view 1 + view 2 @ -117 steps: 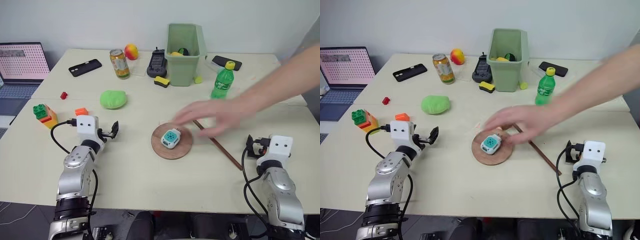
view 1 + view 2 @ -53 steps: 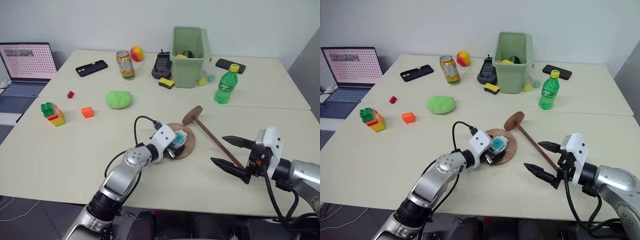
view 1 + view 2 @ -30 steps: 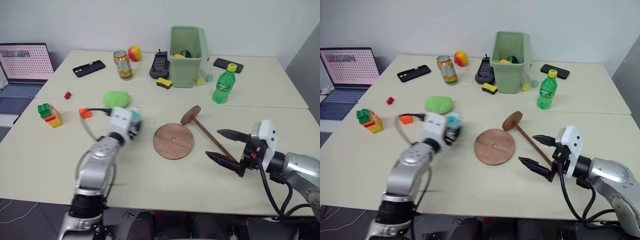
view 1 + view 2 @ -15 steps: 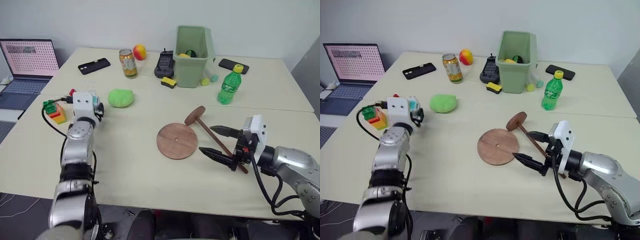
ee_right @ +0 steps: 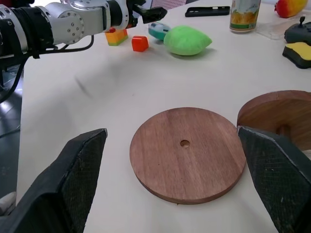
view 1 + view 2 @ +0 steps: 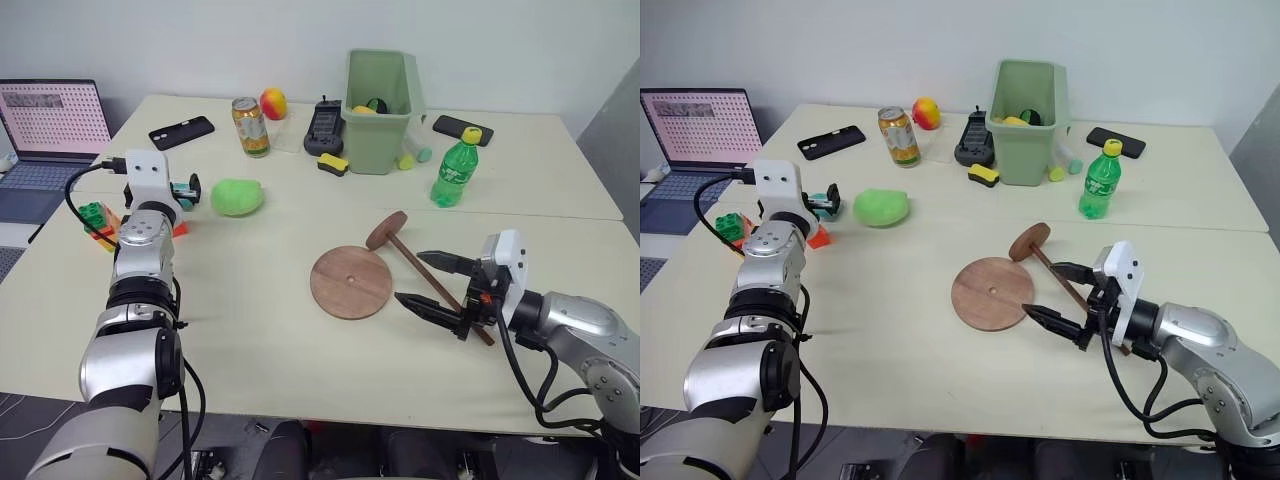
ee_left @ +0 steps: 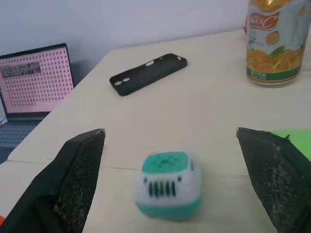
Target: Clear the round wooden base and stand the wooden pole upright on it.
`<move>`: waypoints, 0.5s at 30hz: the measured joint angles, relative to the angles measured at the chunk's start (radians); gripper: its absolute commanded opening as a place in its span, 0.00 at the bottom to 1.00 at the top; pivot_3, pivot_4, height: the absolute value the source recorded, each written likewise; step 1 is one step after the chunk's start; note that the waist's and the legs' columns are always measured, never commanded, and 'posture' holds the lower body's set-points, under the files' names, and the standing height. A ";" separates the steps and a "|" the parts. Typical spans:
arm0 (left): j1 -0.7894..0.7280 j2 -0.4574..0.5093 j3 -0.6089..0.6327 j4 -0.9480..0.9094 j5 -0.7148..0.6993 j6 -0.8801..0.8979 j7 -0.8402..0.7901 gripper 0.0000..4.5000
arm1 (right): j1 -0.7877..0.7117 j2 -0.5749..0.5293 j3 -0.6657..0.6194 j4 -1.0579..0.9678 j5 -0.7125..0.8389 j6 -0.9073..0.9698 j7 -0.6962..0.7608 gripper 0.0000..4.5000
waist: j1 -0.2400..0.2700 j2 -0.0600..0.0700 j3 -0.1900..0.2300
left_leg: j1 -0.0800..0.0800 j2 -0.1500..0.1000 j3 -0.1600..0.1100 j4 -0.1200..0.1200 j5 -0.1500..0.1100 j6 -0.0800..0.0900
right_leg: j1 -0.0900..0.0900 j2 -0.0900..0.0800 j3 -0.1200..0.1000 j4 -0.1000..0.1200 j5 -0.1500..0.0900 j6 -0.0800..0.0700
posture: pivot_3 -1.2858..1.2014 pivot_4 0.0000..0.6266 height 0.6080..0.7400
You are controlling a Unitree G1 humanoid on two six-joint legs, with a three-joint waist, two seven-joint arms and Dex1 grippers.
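Lying bare near the counter's (image 6: 250,330) middle, the round wooden base (image 6: 350,283) has open surface toward the near edge. The wooden pole (image 6: 425,281) lies flat just beside its right rim, passing between the right claw's (image 6: 428,282) spread fingers. The left claw (image 7: 170,187), fingers apart, holds nothing, with a small teal-and-white gadget (image 7: 168,183) between them near the left edge.

The table (image 6: 250,330) carries the round wooden base (image 6: 351,283) and the wooden pole (image 6: 405,252).
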 measured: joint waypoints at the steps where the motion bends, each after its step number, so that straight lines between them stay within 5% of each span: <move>1: 0.003 0.000 0.000 -0.007 -0.001 0.000 -0.004 1.00 | 0.003 0.000 0.000 0.000 -0.001 -0.001 0.000 1.00 | 0.000 0.000 0.000 | 0.000 0.000 0.000 0.000 0.000 0.000 | 0.000 0.000 0.000 0.000 0.000 0.000 | 0.52 0.24 1.00; 5: 0.081 0.000 0.000 -0.160 -0.014 0.040 -0.031 1.00 | 0.020 0.000 -0.002 0.000 -0.004 -0.005 0.002 1.00 | -0.002 0.000 0.000 | 0.000 0.001 0.000 0.000 0.000 0.000 | -0.001 0.000 0.001 0.000 0.000 0.000 | 0.52 0.24 1.00; 10: 0.252 0.032 -0.020 -0.537 -0.112 0.318 -0.211 1.00 | -0.005 -0.018 -0.022 0.007 -0.002 0.010 -0.006 1.00 | -0.009 0.000 0.000 | 0.000 0.002 -0.001 0.000 0.000 0.000 | -0.001 -0.001 0.002 0.002 0.000 0.000 | 0.52 0.24 1.00; 15: 0.373 0.231 -0.122 -1.025 -0.350 0.652 -0.617 1.00 | -0.364 -0.131 -0.022 0.147 0.045 0.233 -0.033 1.00 | -0.025 0.001 0.001 | 0.003 0.002 0.001 0.000 0.000 0.000 | 0.000 -0.001 0.004 0.005 0.000 0.000 | 0.52 0.24 1.00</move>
